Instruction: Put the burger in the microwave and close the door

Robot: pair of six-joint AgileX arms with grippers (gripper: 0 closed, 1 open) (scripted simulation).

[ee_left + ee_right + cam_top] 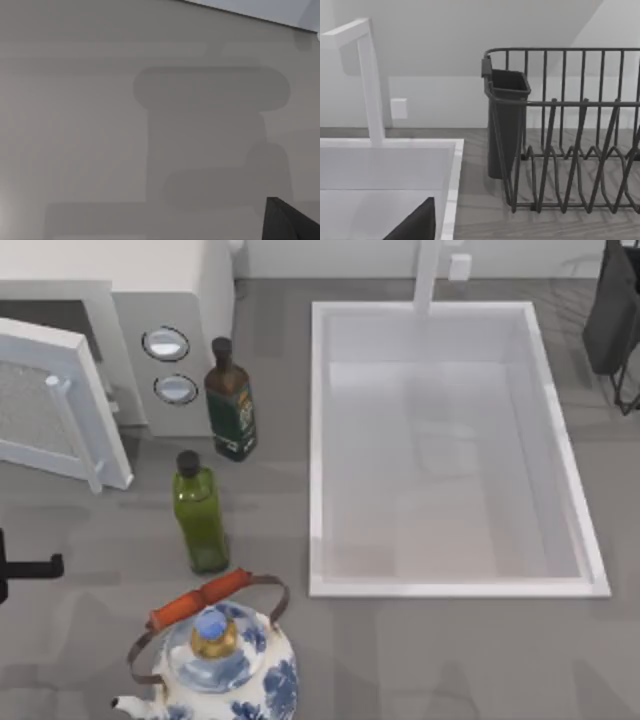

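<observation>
1. Grey countertop (450, 660) carries your white sink (320, 440) at centre.
2. Your microwave (180, 290) sits top left, its door (50, 405) swung open.
3. Your left gripper (30, 567) sits at the left edge; whether its jaws are apart is unclear.

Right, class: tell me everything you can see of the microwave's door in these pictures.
The door is a flat, light grey framed panel with a speckled grey mesh window and a pale bar handle near its free edge. It looks like plastic. It stands swung open, angled out from the white microwave at the top view's far left, over the grey table. It joins the microwave at its hinge side. Nothing else touches it; two bottles stand apart, to its right.
</observation>
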